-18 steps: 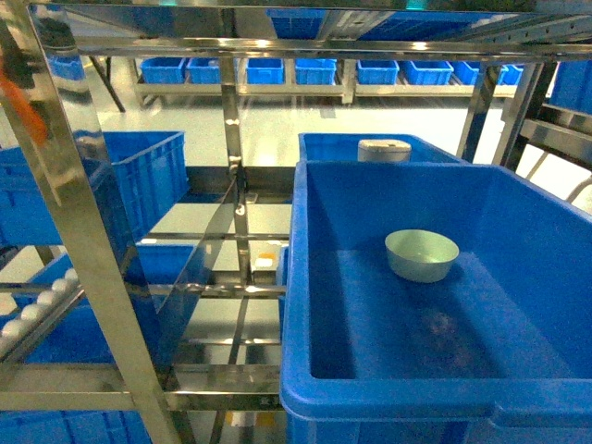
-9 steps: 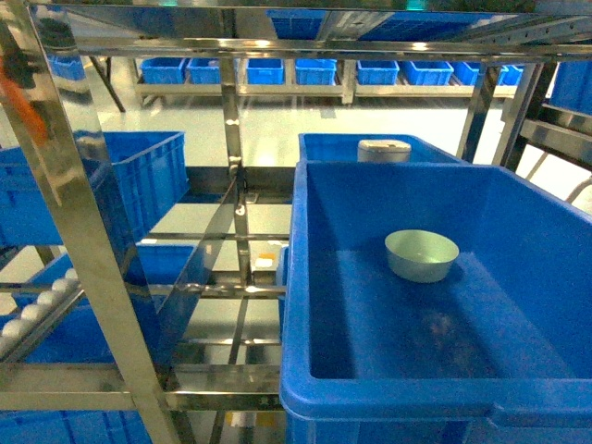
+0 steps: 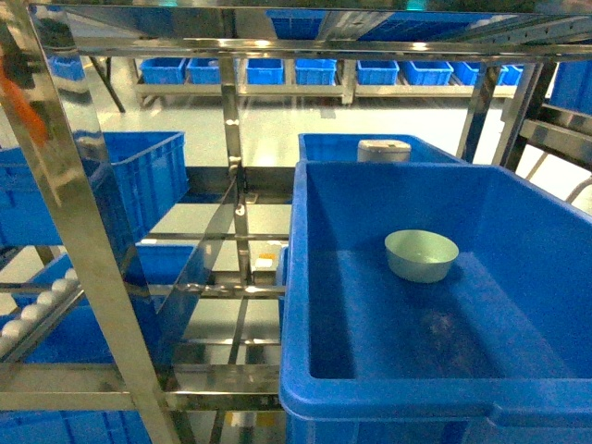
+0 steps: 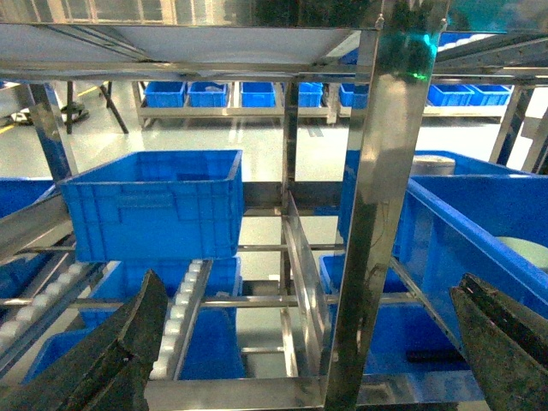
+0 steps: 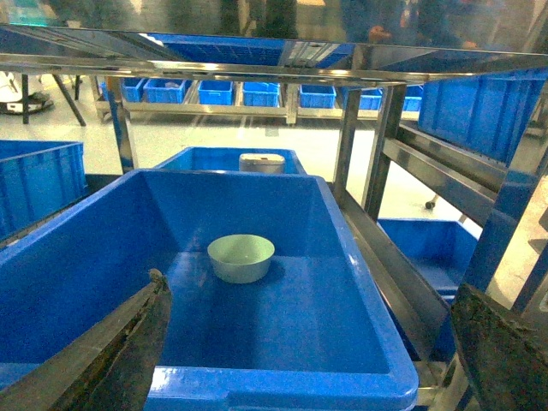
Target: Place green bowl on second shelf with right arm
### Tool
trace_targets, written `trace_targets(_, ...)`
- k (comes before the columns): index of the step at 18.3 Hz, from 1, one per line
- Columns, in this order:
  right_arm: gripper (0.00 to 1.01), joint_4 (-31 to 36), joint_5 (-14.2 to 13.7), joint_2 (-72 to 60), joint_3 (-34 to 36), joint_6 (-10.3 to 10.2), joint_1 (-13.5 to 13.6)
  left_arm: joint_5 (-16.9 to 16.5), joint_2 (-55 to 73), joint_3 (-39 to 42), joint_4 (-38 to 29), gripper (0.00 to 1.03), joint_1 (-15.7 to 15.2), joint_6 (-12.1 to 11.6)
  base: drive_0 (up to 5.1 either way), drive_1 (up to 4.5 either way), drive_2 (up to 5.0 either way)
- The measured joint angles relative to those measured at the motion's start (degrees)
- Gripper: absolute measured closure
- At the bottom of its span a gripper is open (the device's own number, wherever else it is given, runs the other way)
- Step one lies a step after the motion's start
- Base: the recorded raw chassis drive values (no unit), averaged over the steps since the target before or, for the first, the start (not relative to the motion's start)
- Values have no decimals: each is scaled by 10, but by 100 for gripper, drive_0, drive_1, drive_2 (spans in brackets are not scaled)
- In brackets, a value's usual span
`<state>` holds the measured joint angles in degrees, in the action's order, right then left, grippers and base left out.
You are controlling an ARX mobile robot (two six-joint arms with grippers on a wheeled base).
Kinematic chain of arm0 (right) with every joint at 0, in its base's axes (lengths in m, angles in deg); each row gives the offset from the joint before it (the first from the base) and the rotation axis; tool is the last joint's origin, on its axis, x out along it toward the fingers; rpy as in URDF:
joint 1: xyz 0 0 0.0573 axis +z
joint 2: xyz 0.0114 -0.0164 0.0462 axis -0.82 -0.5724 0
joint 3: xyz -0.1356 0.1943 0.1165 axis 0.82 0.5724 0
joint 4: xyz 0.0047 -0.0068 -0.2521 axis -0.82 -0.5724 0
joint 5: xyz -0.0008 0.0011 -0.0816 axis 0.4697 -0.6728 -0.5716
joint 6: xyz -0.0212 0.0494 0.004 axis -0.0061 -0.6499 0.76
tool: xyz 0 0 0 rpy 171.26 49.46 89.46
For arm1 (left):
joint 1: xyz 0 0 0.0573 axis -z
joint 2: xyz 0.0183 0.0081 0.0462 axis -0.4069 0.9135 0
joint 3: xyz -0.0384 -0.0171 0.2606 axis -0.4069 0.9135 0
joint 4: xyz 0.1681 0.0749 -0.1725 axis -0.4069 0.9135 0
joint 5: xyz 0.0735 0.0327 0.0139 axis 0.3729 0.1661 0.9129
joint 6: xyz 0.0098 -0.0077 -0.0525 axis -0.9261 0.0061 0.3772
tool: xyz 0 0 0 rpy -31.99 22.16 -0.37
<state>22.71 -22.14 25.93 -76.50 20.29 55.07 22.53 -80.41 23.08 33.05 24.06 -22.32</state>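
A tall stainless-steel rack [image 3: 69, 185] fills the room ahead, its polished uprights and cross rails running across every view. On its second shelf [image 5: 390, 257] sits a big deep blue crate [image 3: 314, 277], thick-rimmed and open on top, taking up most of the right side of the head view. A second blue crate [image 3: 333, 146] stands right behind it, with a pale rounded object in it, possibly a container, though it is too small to tell. The green bowl [image 3: 422, 254] rests upright on the floor of the big crate, toward the back, apart from the walls. The right gripper [image 5: 308, 360] hangs in front of the crate's near rim, fingers spread wide and holding nothing. The left gripper [image 4: 317, 360] is likewise spread, facing the rack's left bay.
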Motion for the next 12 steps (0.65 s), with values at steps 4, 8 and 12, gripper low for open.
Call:
trace_targets(4, 3, 0, 0, 0, 0, 0, 0, 0, 0, 0, 0, 5, 0, 0, 0, 0, 0)
trace_targets(8, 3, 0, 0, 0, 0, 0, 0, 0, 0, 0, 0, 5, 0, 0, 0, 0, 0)
trace_targets(12, 3, 0, 0, 0, 0, 0, 0, 0, 0, 0, 0, 5, 0, 0, 0, 0, 0)
